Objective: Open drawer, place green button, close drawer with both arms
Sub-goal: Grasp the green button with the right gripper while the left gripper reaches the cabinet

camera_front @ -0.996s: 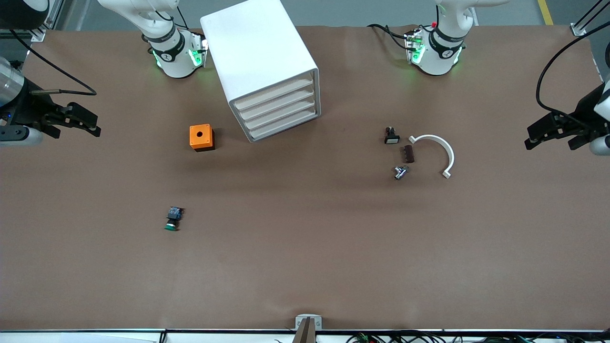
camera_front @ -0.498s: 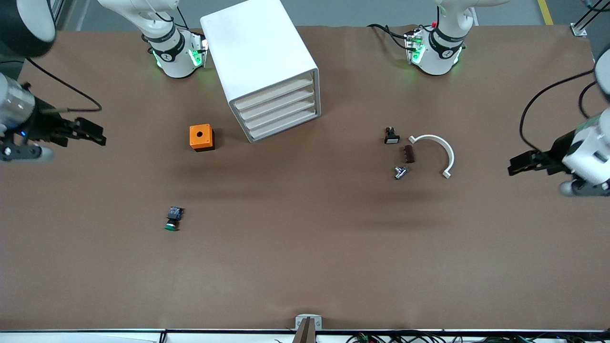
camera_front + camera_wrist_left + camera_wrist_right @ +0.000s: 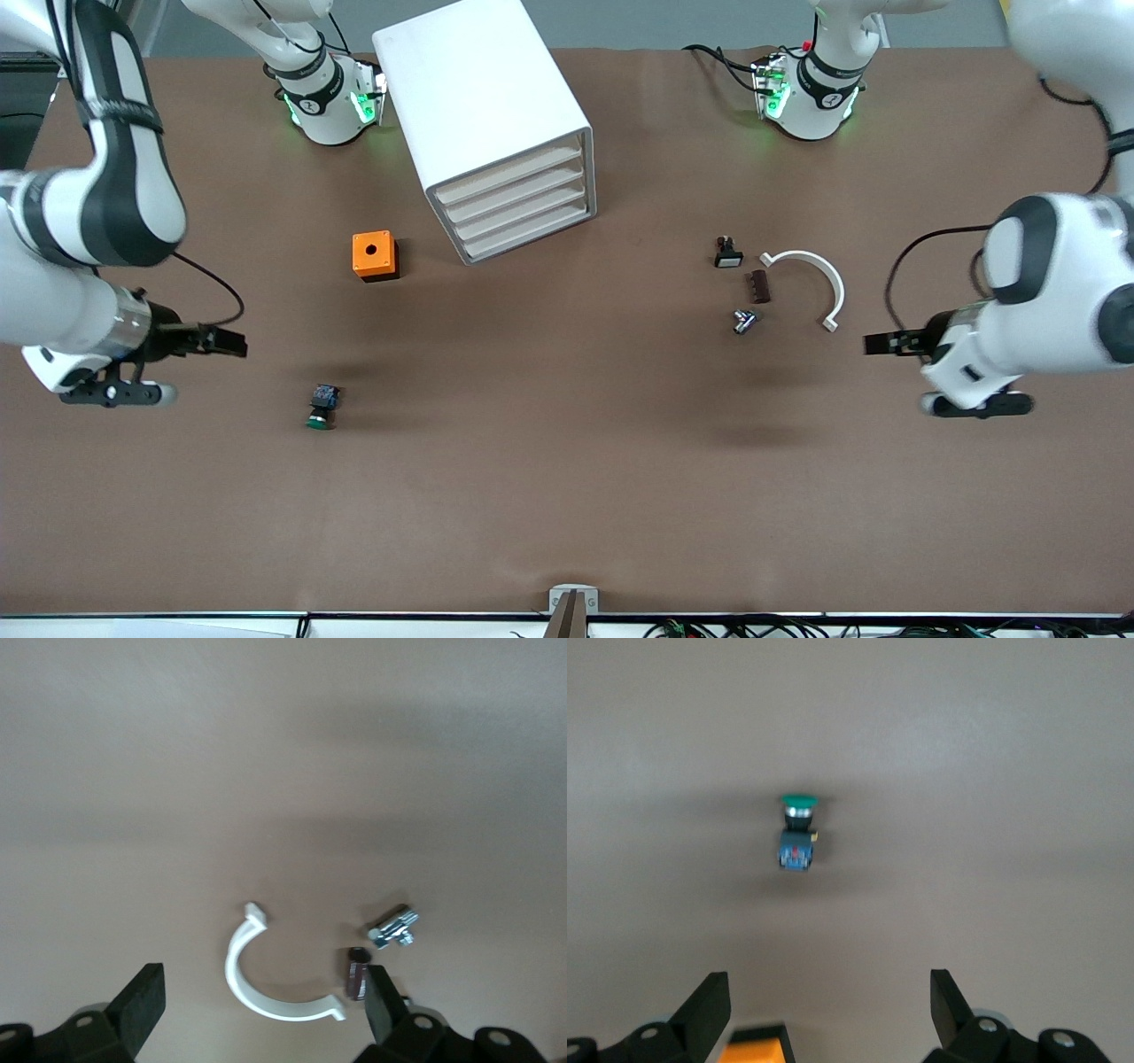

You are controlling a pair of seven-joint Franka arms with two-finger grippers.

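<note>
Front view shows the small push button with the green cap and black-and-blue body (image 3: 321,408) lying on the brown table, nearer the camera than the orange box with a hole (image 3: 375,255), and all four cream drawers of the white cabinet (image 3: 518,206) look shut. Your right gripper (image 3: 232,342) hangs close to that button with fingers wide and empty, so bring it straight over the button and come down slowly. Your left gripper (image 3: 877,344), also wide and empty, hangs by the white curved clip (image 3: 819,277), so send it to the lowest drawer (image 3: 532,233) and pull it straight out.

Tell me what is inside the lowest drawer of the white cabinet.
Nothing can be seen inside. The drawer is shut, like the three above it in the cabinet, so its cream front hides any contents. The button lies out on the table.
</note>
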